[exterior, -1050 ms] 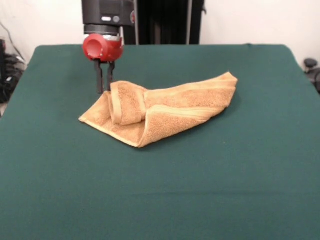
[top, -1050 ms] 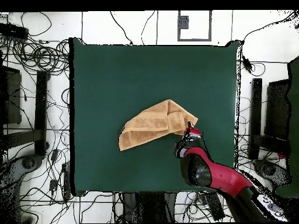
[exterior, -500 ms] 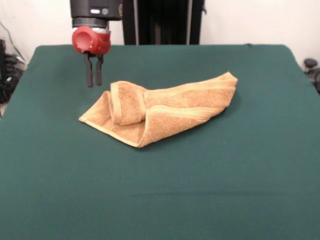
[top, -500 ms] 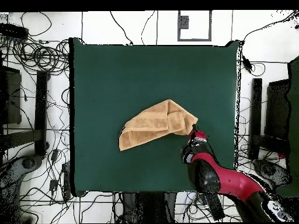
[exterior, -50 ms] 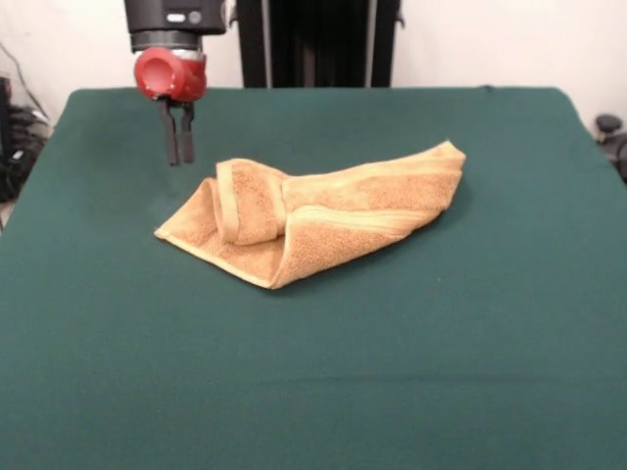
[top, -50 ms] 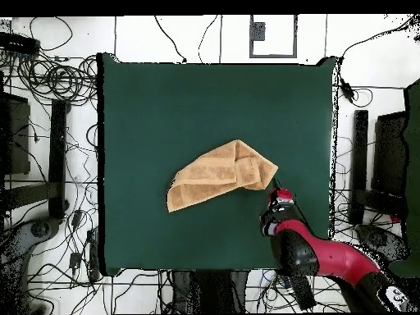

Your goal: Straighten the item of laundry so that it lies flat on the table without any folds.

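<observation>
Pincer (exterior, -50 ms: 176,157) open, empty, has lifted and drawn off towel (exterior, -50 ms: 313,215) toward bench (exterior, -50 ms: 411,372) edge. Towel mid-bench, one end doubled over: fold remains, regrasp likely needed.

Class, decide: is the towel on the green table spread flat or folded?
Folded. The towel lies doubled over itself on the table, one end rolled back into a raised flap.

My arm (top, -50 ms: 328,258) is red with black parts. At its end sits a round red knob under a black block, and my gripper (exterior, -50 ms: 177,157) has two thin dark fingers (exterior, -50 ms: 170,137).
</observation>
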Controlling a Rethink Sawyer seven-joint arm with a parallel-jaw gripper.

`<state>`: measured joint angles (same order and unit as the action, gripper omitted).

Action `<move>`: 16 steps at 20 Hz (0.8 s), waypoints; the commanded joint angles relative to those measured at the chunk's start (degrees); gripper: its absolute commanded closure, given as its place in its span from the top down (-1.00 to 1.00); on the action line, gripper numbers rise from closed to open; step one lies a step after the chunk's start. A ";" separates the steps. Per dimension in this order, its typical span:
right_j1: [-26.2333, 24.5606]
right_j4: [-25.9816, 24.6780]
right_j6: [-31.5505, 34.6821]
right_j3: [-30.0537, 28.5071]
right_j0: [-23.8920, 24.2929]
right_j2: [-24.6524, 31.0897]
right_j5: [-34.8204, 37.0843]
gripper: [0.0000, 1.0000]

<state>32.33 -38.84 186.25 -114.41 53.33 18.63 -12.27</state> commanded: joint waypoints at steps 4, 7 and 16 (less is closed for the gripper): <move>-3.41 -5.13 -8.02 0.01 -2.76 8.81 7.98 1.00; -2.49 -6.68 -7.35 0.79 -5.55 6.26 5.99 1.00; -1.06 -9.08 -6.75 4.19 -17.76 -6.58 -3.14 1.00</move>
<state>32.73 -45.59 186.25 -114.25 40.35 14.31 -12.25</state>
